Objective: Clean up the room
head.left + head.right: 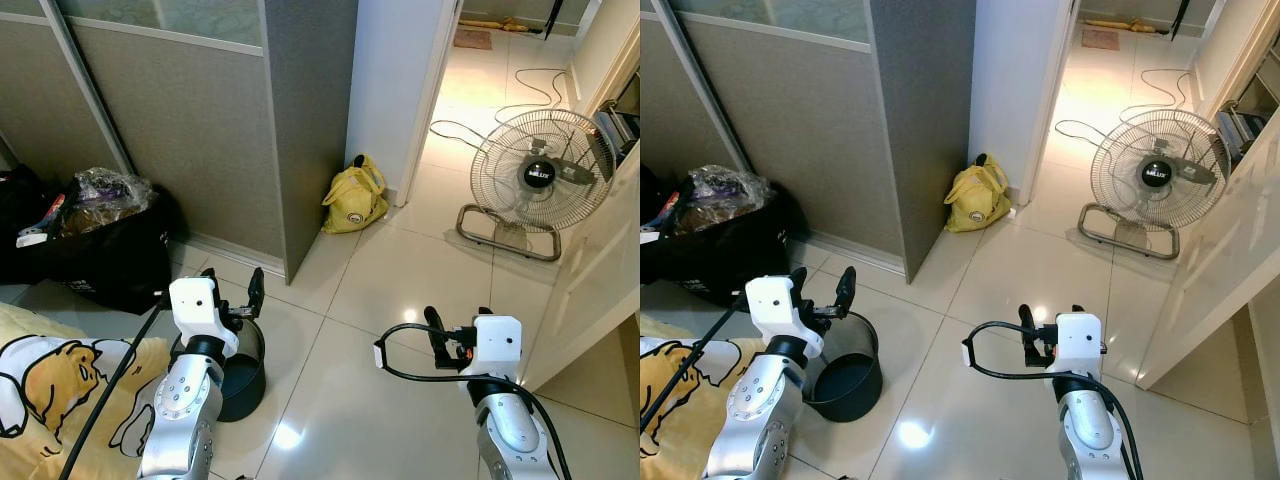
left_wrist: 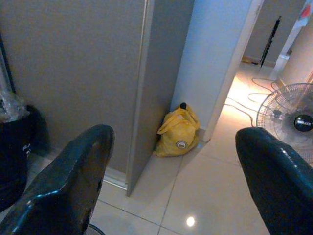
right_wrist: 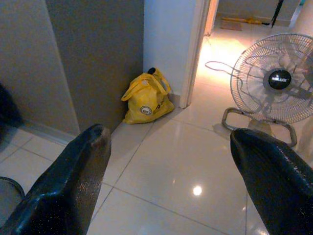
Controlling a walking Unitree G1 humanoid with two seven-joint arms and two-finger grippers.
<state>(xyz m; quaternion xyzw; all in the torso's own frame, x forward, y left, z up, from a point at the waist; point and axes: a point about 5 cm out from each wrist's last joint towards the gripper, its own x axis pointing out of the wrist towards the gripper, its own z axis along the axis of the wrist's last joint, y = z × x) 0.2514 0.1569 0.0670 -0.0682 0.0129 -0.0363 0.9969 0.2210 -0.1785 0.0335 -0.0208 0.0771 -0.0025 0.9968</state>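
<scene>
While both arms hover low, left gripper (image 1: 232,290) and right gripper (image 1: 456,322) spread wide, empty. Yellow bag (image 1: 354,196) at 12 o'clock, slumped against grey partition (image 1: 310,120) corner. Judged soft, light; take top handles. Waste bin under left gripper.

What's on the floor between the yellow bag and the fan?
Bare glossy tile, seen in both eye views, between the yellow bag and the fan; a white doorframe rises behind it.
</scene>
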